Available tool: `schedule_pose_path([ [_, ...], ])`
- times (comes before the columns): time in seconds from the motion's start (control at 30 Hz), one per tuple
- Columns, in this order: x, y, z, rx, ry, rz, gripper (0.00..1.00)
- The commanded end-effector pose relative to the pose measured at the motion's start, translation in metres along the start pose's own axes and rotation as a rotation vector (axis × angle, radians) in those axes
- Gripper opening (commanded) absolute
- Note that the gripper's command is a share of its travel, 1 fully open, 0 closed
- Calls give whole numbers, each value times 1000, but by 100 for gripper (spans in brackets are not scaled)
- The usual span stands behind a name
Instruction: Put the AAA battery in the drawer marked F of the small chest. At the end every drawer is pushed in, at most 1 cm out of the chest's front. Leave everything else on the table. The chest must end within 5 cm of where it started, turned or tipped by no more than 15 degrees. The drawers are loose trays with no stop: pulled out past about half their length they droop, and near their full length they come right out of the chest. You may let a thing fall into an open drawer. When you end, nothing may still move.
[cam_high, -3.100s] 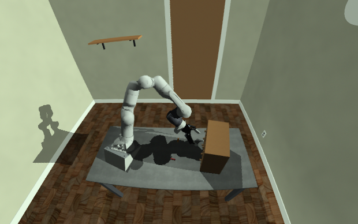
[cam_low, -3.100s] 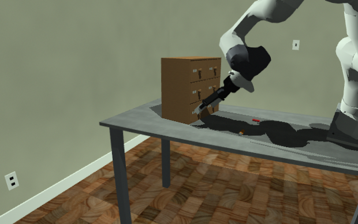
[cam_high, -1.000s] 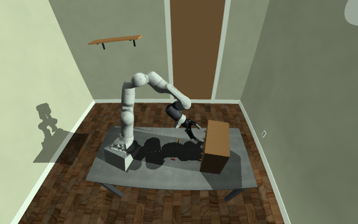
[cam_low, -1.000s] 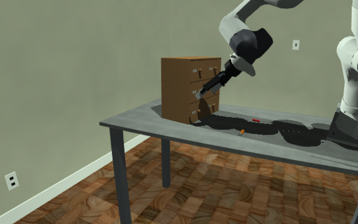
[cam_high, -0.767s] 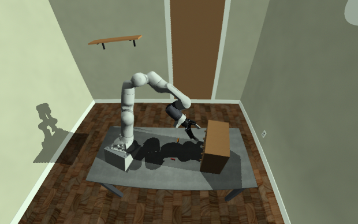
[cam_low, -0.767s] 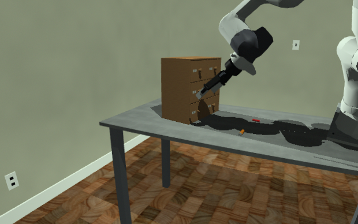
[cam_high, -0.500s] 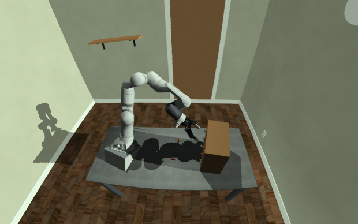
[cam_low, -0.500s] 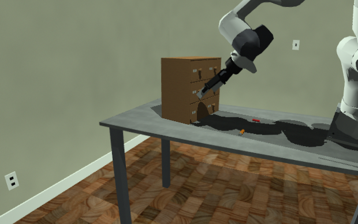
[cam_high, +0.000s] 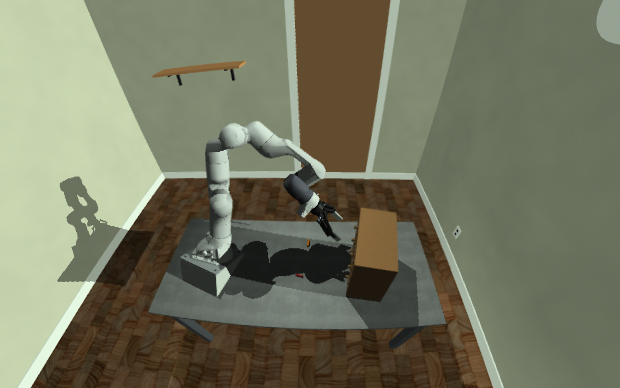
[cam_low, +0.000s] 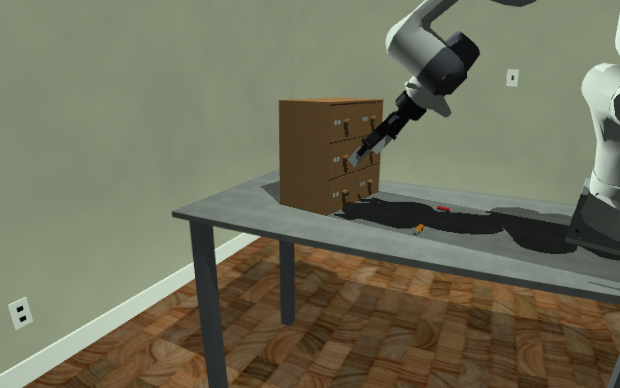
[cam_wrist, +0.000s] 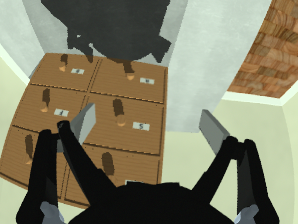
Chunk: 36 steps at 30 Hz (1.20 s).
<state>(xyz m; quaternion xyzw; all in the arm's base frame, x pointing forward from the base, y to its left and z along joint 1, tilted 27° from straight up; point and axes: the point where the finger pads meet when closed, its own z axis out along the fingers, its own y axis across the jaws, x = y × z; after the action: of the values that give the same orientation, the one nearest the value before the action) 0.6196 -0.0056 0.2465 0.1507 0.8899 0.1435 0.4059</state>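
The small wooden chest (cam_high: 376, 235) (cam_low: 304, 150) (cam_wrist: 140, 111) stands upright on the table, its six knobbed drawer fronts facing the robot base. All drawers look pushed in. The labels are too small to read surely, so I cannot tell which drawer is F. A small red cylinder (cam_high: 299, 275) (cam_low: 443, 208) and a thicker orange one (cam_high: 308, 243) (cam_low: 419, 229) lie on the table in front of the chest. I cannot surely tell which is the AAA battery. My gripper (cam_high: 339, 228) (cam_low: 366, 155) (cam_wrist: 148, 115) is open and empty, angled down close before the drawer fronts, around mid-height.
The grey table (cam_high: 300, 311) (cam_low: 240, 215) carries the robot base (cam_high: 202, 275) at the end opposite the chest. The arm's shadow falls across the table and close to both cylinders. A wall shelf (cam_high: 200, 69) hangs far behind.
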Motion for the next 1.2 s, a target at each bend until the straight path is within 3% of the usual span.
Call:
schedule_pose_path([
  [0.0, -2, -2, -12, -6, 196, 113, 100],
  [0.07, -1, -1, -23, -9, 253, 113, 100],
  [0.13, 0, -1, -34, -12, 267, 93, 100],
  [0.37, 2, -1, -68, -34, 274, 36, 100],
  [0.67, 4, -1, -93, -62, 274, -10, 100],
  [1.0, 5, -1, -107, -73, 302, -62, 100],
  [1.17, 5, -1, -108, -67, 389, -79, 100],
])
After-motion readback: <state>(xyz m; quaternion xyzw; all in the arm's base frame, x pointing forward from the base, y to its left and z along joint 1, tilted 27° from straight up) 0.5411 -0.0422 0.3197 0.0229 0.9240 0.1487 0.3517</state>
